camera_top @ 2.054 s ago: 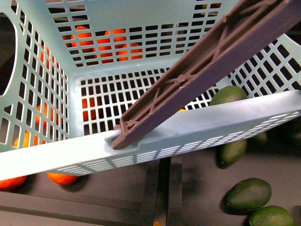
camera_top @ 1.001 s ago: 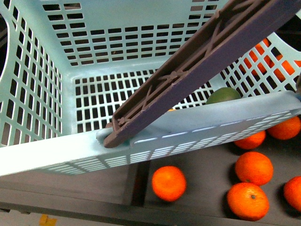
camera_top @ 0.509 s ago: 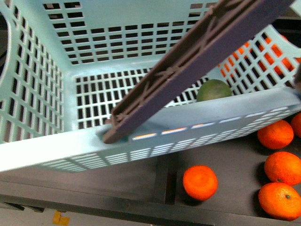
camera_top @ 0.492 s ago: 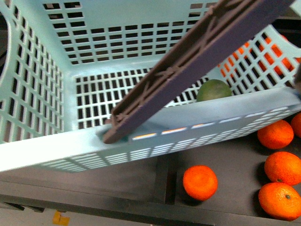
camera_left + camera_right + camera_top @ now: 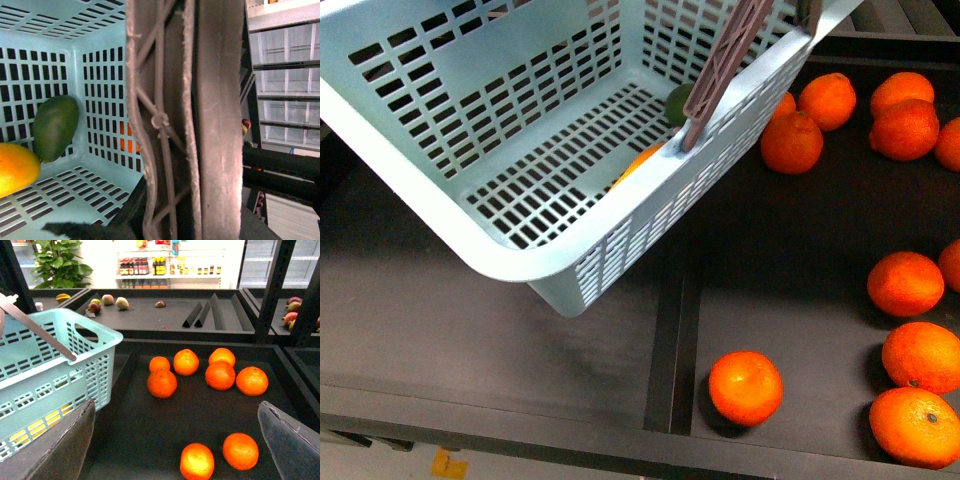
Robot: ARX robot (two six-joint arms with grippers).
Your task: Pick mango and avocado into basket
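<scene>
Close against the left wrist lens, filling the middle of that frame, runs the brown handle [image 5: 175, 120] of the basket [image 5: 500, 255]; only the dark tips of the left jaws show, at the bottom edge on either side of it, so whether they clamp the handle cannot be told. Left of the handle, low in the basket corner, lies the avocado [image 5: 54, 127], dark green, touching the mango [image 5: 15, 167], whose orange-yellow end enters from the frame's left edge. Both task fruits sit inside.

Right wrist view: right gripper [image 5: 175, 450] spread wide, holding nothing, fingers [image 5: 62, 447] at the lower corners of the frame, above a dark tray of oranges [image 5: 220, 375].

Front view: basket in the upper left, tilted, one corner dipped toward the dark shelf [image 5: 430, 340]; handle rising to the top edge. Avocado and mango glimpsed over the rim near the handle pivot.

Risks, as judged: tilt could roll the fruit against the low wall; a swing or a bump on the tray divider [image 5: 665, 340] could jolt them. Loose oranges nearby could be mistaken for the mango.
</scene>
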